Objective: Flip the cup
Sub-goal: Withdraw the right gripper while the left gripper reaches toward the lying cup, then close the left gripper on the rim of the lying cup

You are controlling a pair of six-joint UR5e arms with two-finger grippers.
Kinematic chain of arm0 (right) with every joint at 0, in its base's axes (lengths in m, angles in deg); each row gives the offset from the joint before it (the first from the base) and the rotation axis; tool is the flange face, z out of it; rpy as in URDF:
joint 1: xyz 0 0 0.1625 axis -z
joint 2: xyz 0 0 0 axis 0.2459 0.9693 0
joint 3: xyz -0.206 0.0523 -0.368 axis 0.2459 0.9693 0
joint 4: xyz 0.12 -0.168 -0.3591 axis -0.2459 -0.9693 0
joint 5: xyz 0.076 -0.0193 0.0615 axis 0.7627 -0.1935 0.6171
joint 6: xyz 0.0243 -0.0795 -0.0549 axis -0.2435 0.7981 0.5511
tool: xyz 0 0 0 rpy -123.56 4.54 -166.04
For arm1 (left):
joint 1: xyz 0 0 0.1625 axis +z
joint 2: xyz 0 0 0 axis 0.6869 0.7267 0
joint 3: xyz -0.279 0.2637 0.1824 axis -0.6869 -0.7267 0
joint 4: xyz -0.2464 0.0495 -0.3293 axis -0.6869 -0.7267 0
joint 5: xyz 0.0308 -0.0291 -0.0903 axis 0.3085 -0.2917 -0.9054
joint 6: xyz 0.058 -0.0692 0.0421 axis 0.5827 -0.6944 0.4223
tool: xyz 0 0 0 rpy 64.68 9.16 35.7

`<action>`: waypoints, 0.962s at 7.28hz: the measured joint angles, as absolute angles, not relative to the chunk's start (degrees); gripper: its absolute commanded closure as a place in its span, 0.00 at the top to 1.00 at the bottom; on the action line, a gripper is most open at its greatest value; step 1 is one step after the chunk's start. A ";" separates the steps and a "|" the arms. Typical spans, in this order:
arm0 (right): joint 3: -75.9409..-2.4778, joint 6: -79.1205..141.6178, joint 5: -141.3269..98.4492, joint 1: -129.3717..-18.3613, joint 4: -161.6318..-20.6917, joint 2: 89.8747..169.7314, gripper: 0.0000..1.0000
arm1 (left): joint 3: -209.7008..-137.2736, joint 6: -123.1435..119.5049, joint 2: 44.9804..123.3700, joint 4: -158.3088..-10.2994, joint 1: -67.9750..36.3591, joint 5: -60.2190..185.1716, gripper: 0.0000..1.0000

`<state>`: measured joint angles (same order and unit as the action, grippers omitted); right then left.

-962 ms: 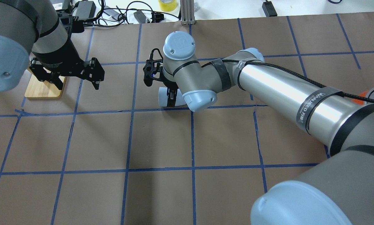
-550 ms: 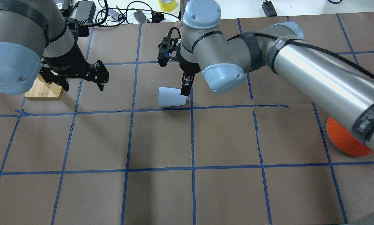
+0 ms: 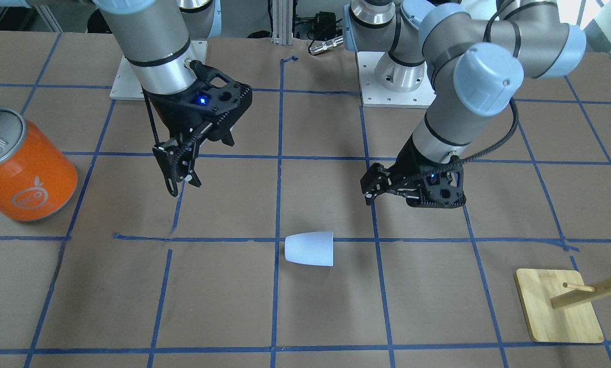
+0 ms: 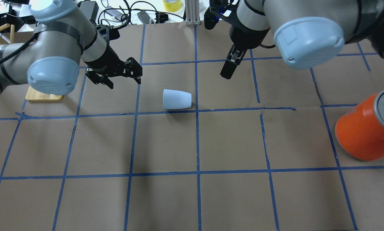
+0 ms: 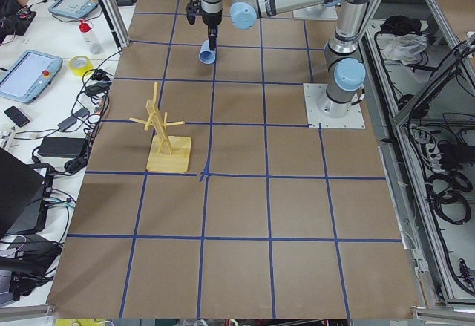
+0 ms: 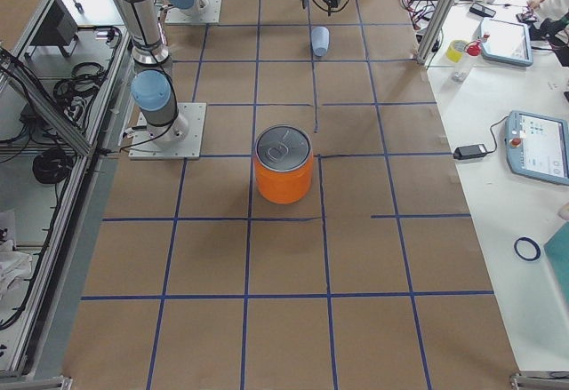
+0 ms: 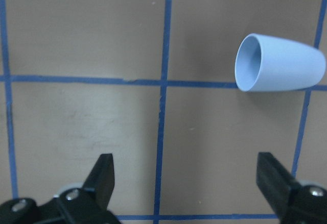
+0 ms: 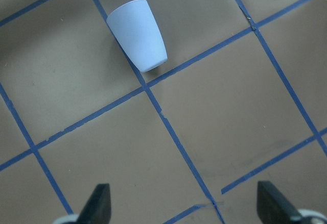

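Pale blue cup (image 4: 177, 99) lies on its side on brown table (image 4: 166, 144), beside blue tape line (image 4: 153, 113), mouth toward left arm | left gripper (image 4: 124, 82) beyond it, fingers spread, holding nothing | right gripper (image 4: 226, 73) farther back, spread also, holding nothing

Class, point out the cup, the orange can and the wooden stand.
cup (image 4: 176, 99): overhead exterior view, middle of its side wall.
orange can (image 4: 355, 138): overhead exterior view, its orange side.
wooden stand (image 3: 556, 323): exterior front-facing view, its flat base.
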<state>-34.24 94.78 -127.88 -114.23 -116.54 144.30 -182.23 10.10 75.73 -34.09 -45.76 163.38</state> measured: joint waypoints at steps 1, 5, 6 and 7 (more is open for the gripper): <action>-34.13 89.18 -129.22 -113.56 -115.23 145.62 1.00 | -182.69 10.05 78.75 -30.92 -45.79 159.66 1.00; -34.13 61.83 -135.96 -109.88 -113.69 149.78 1.00 | -182.51 9.15 89.06 -20.31 -45.85 148.77 1.00; -34.25 58.63 -136.23 -109.20 -113.07 150.37 1.00 | -182.36 8.23 90.74 -18.40 -46.03 147.08 1.00; -34.27 56.70 -136.27 -108.27 -112.47 150.81 1.00 | -182.32 6.58 91.99 -16.29 -46.65 145.14 0.91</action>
